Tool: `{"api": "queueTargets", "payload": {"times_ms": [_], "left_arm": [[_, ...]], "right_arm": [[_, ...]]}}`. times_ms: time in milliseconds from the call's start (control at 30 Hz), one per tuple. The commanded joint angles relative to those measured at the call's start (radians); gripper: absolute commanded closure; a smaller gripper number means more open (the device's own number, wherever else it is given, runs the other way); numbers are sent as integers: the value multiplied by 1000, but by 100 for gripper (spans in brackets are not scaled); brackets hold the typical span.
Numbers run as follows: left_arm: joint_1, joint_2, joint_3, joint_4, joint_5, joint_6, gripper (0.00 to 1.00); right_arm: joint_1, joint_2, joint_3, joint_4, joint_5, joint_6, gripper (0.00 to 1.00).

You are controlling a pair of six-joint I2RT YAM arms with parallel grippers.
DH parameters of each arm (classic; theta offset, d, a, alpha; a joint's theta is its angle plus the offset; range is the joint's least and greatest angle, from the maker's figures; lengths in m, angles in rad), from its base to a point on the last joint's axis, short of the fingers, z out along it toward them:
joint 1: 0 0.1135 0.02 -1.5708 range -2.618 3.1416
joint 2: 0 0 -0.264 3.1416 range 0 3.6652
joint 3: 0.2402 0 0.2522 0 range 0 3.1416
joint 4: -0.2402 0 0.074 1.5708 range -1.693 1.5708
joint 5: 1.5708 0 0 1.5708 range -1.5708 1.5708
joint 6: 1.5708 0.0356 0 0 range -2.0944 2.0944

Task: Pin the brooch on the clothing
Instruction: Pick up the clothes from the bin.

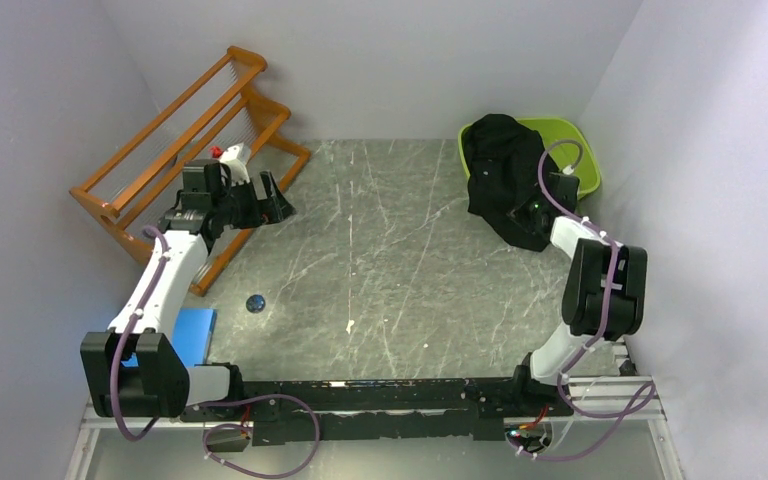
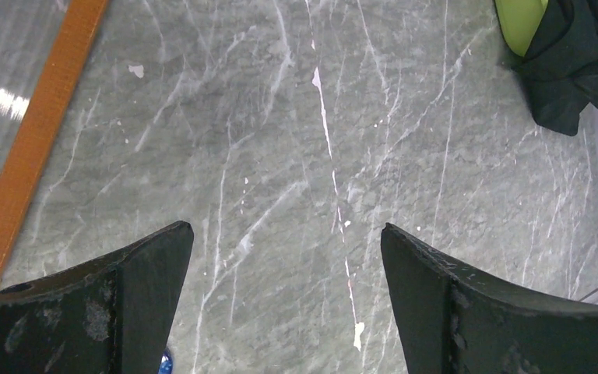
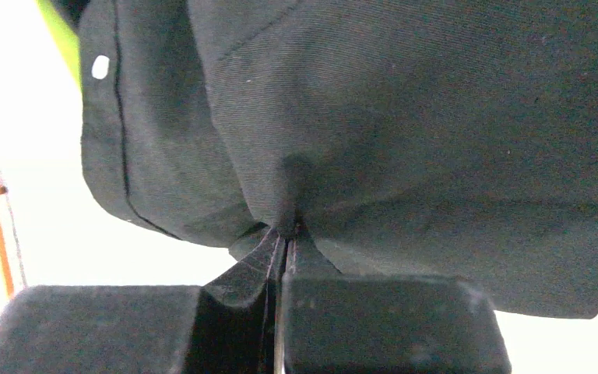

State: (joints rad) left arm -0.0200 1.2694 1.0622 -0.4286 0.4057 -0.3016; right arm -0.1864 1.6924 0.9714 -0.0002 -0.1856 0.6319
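Note:
The clothing (image 1: 500, 170), a black shirt, hangs crumpled over the rim of a green basket (image 1: 585, 160) at the back right. My right gripper (image 1: 533, 214) is shut on a fold of its fabric. The right wrist view shows the fingertips (image 3: 286, 234) pinching a pucker of the black cloth (image 3: 405, 101), with one pale button (image 3: 100, 67) on the placket. The brooch (image 1: 256, 302), a small round blue piece, lies on the table at the near left. My left gripper (image 1: 278, 198) hovers open by the wooden rack. Nothing is between its fingers (image 2: 286, 238). A blue sliver (image 2: 163, 363) shows at its lower edge.
An orange wooden rack (image 1: 190, 130) leans at the back left, and its rail (image 2: 39, 132) runs past my left gripper. A blue pad (image 1: 192, 335) lies near the left arm's base. The shirt (image 2: 572, 54) and basket (image 2: 520, 19) show at the far right. Walls enclose the grey marble table (image 1: 390, 260).

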Motion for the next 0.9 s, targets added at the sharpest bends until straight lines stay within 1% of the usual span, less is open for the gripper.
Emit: {"api": "queueTargets", "payload": {"times_ms": [0,200,300,367,467,567,667,767,867], "left_arm": [[2,-7,22,21,25,-7,4],[3,-40,-2,39,-24,-12,4],[2,-37,2,31,-21,-10,4],[2,-35,5,28,-19,-7,4],[2,-36,4,26,-28,-8,4],[2,-44,0,26,-38,-6,4],[2,-56,-5,32,-47,-6,4],[2,-63,-8,34,-49,-6,4],[2,-65,-8,34,-47,-6,4]], "right_arm": [[-1,-111,49,21,-17,-15,100],[8,-289,145,-70,-41,-58,100],[36,-373,204,-86,-89,-74,100],[66,-418,251,-88,-154,-79,100],[141,-472,342,-88,-279,-100,100],[308,-515,430,-108,-339,-150,100],[410,-558,472,-62,-441,-140,100],[443,-627,447,63,-495,-59,100],[462,-685,422,115,-527,6,100]]}}
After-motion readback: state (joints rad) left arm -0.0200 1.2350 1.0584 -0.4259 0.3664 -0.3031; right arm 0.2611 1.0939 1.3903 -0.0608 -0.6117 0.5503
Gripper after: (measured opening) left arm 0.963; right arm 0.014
